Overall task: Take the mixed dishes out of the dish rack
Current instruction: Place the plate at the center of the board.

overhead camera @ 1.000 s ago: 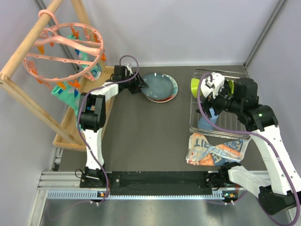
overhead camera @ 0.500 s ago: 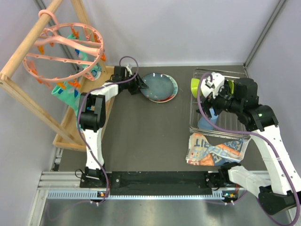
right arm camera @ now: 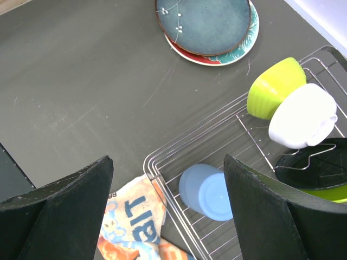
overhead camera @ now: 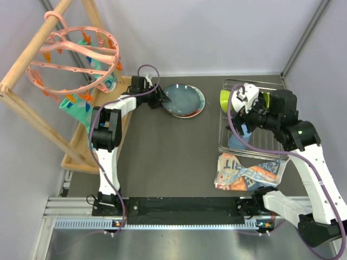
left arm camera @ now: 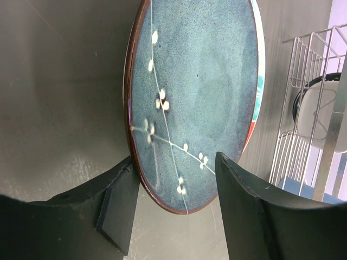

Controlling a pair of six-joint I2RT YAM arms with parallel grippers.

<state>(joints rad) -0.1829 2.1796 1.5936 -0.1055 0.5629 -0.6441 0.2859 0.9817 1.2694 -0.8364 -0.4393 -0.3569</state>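
Note:
The dark teal speckled plate [overhead camera: 182,99] lies on the pink-rimmed plate [overhead camera: 201,104] on the table, left of the dish rack [overhead camera: 254,155]. My left gripper [overhead camera: 164,98] is open, its jaws either side of the teal plate's near rim [left arm camera: 173,205]. My right gripper [overhead camera: 245,118] hangs wide open and empty over the rack's near left corner [right arm camera: 154,165]. In the rack a light blue cup [right arm camera: 209,192] lies on its side beside a lime-green bowl [right arm camera: 274,86], a small white bowl [right arm camera: 302,115] and a dark piece with a lime edge [right arm camera: 317,172].
A printed orange-blue-white cloth [overhead camera: 249,173] lies against the rack's near side, also in the right wrist view [right arm camera: 135,230]. A wooden frame with a pink ring of clips [overhead camera: 76,54] stands at the far left. Grey walls close the back and right.

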